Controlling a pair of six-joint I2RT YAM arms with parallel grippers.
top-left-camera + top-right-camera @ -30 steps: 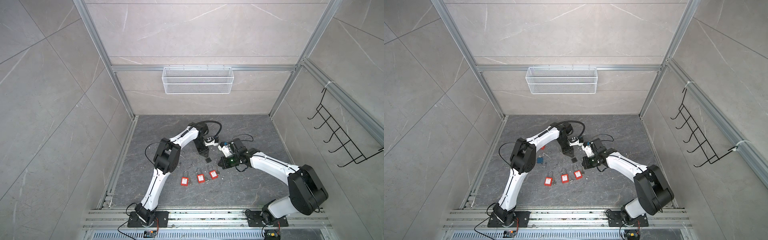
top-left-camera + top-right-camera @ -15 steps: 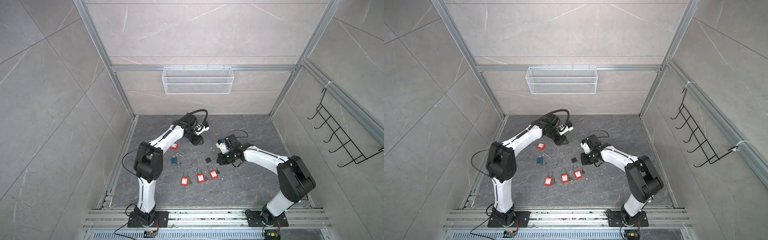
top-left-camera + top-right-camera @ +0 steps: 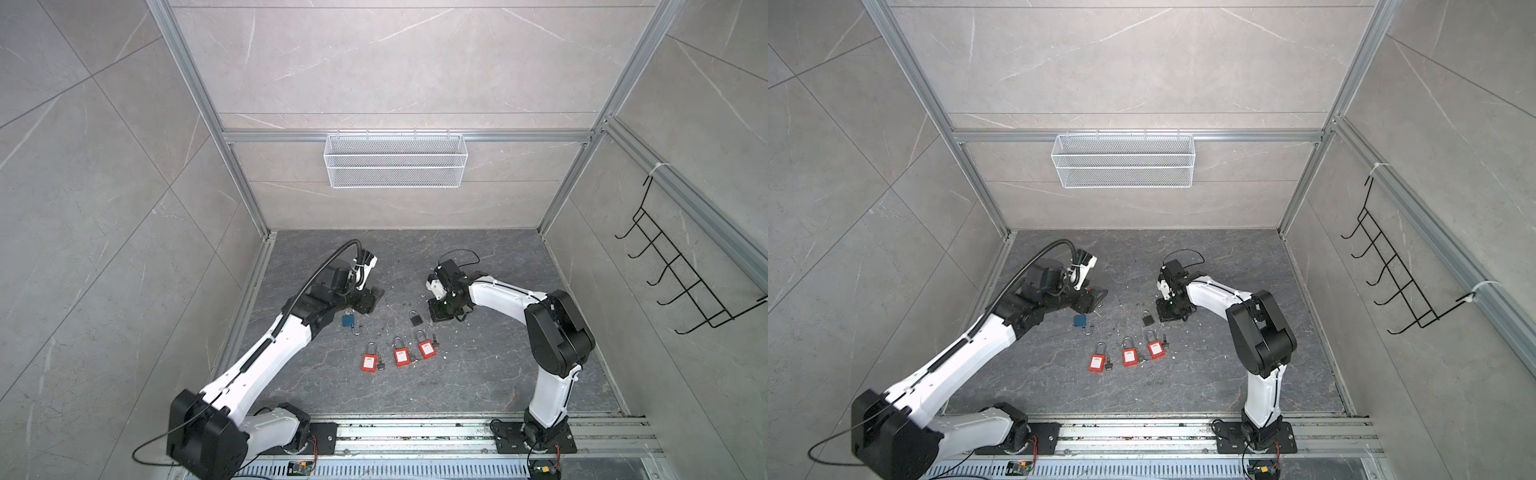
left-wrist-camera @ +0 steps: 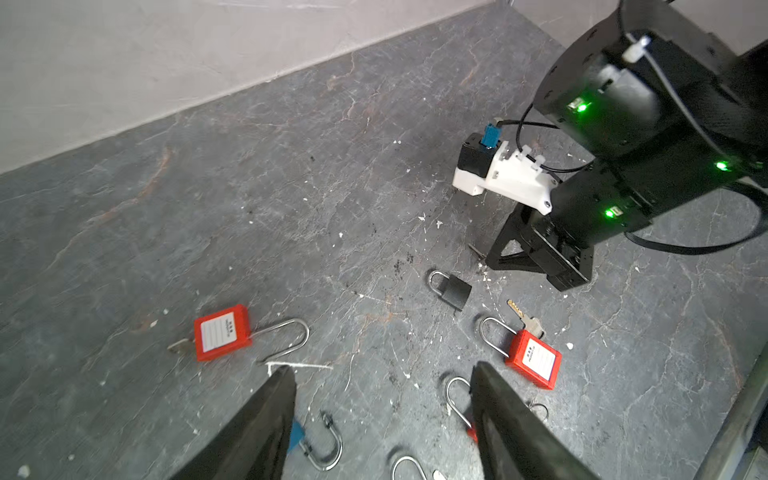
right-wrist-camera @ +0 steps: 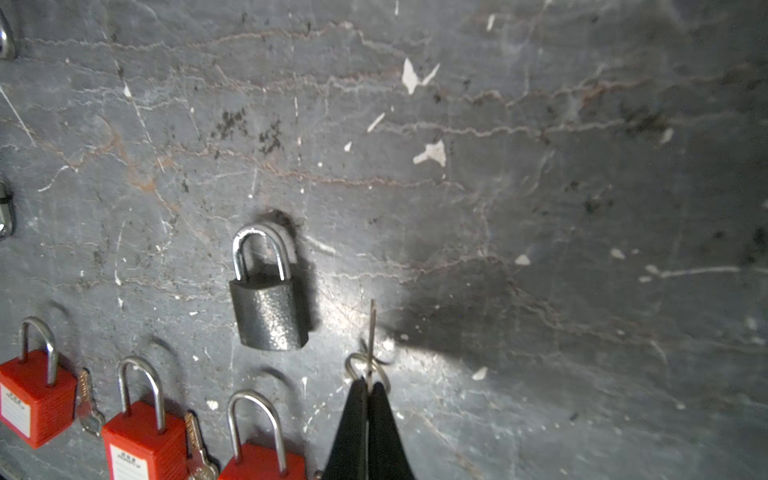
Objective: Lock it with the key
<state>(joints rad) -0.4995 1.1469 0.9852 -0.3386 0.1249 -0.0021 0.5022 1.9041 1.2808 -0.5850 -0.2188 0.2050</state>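
Note:
A small black padlock (image 5: 268, 311) with its shackle toward the back wall lies flat on the dark floor, seen in both top views (image 3: 415, 318). My right gripper (image 5: 368, 384) is shut on a thin key (image 5: 372, 328) with a ring. The blade points out past the fingertips, beside the padlock and apart from it. In a top view the right gripper (image 3: 436, 309) sits low, just right of the padlock. My left gripper (image 4: 382, 374) is open with nothing between its fingers (image 4: 266, 424). It hangs over a blue padlock (image 4: 297, 432) with an open shackle, left of centre (image 3: 348, 321).
Three red padlocks (image 3: 369, 362) (image 3: 401, 356) (image 3: 426, 348) with keys lie in a row in front of the black one. Another red padlock (image 4: 222, 332) with an open shackle lies near the left arm. A wire basket (image 3: 395, 160) hangs on the back wall and a hook rack (image 3: 685, 274) on the right wall.
The left gripper has drawn back from the middle toward the left and opened its jaws. The right gripper has stayed shut on the key and barely shifted.

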